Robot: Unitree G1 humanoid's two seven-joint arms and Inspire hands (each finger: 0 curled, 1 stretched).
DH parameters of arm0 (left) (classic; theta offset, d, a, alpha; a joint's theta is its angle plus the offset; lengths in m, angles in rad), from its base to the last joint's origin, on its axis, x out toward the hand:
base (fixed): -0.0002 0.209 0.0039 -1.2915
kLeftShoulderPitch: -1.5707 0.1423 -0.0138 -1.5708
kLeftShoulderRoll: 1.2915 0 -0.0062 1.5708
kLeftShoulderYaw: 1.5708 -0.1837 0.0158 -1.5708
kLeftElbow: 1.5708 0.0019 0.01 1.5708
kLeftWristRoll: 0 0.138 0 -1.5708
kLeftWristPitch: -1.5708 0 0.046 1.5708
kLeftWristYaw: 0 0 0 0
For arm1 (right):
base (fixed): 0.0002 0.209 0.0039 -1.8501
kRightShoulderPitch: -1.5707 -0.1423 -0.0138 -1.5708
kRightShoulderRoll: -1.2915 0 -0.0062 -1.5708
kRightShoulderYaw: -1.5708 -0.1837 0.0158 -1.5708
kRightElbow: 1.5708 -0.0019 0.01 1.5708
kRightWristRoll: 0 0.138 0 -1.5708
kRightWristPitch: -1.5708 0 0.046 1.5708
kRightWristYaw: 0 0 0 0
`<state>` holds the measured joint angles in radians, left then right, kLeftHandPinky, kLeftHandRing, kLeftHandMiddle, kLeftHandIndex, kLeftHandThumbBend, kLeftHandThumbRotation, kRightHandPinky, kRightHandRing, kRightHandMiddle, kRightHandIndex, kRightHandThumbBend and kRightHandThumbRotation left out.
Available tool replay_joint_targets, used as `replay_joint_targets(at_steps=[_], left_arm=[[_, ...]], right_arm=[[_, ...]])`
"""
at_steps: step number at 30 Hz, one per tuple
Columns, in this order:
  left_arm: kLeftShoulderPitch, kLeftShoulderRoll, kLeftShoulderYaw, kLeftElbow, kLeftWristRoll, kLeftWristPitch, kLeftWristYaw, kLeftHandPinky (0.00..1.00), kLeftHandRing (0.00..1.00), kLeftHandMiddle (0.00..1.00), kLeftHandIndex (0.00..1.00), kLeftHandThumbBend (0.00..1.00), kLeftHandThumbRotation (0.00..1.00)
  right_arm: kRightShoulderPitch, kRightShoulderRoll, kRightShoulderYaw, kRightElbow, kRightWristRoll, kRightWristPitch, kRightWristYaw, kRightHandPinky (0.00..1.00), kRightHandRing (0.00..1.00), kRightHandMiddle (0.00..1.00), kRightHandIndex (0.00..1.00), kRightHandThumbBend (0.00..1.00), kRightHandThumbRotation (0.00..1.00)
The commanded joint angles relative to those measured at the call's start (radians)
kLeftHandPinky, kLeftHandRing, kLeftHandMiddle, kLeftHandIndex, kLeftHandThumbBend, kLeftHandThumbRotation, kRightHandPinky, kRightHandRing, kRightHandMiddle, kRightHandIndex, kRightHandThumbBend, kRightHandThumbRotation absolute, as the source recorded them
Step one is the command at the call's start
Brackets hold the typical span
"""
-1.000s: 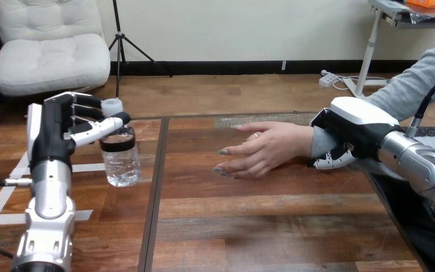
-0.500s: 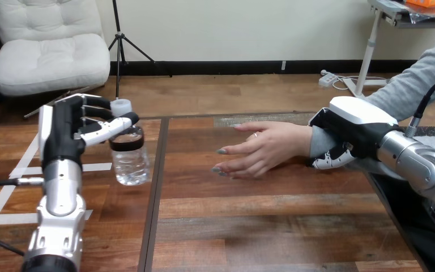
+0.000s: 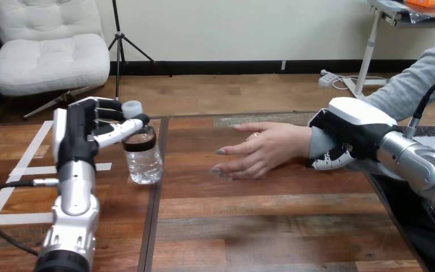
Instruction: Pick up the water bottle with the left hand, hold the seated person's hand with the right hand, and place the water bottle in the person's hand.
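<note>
A clear water bottle point(image 3: 143, 157) with a white cap and a dark label band hangs upright just above the table, left of centre. My left hand point(image 3: 85, 133) is shut on its neck, thumb and fingers curled round it. The person's hand point(image 3: 257, 148) lies palm-sideways over the table's middle right, fingers stretched toward the bottle, a wide gap between them. My right hand point(image 3: 348, 133) is shut on the person's wrist at the grey sleeve, fingers wrapped under it.
The wooden table point(image 3: 260, 221) has a dark seam running front to back just right of the bottle. White tape lines point(image 3: 17, 170) mark the table's left part. The person's grey-sleeved arm point(image 3: 413, 85) comes in from the right.
My left arm has carried the bottle to the right, toward the person's hand, and a little lower. My right hand and the person's hand have stayed in place.
</note>
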<state>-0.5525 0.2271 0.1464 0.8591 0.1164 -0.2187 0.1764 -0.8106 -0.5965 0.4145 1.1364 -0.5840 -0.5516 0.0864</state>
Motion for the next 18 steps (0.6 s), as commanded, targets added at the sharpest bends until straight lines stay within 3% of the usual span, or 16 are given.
replay_joint_targets(at_steps=[1,18], left_arm=[[-0.144,-0.001,-0.023,0.022,0.012,-0.088,0.019,0.40,0.44,0.49,0.46,0.71,0.00],[-0.190,-0.038,-0.026,0.074,-0.002,-0.109,0.024,0.32,0.37,0.44,0.45,0.70,0.00]], right_arm=[[-0.028,0.004,-0.047,-0.080,0.044,-0.022,-0.010,0.26,0.31,0.37,0.39,0.49,0.00],[-0.020,0.013,-0.047,-0.096,0.044,-0.005,-0.006,0.25,0.30,0.37,0.39,0.48,0.00]])
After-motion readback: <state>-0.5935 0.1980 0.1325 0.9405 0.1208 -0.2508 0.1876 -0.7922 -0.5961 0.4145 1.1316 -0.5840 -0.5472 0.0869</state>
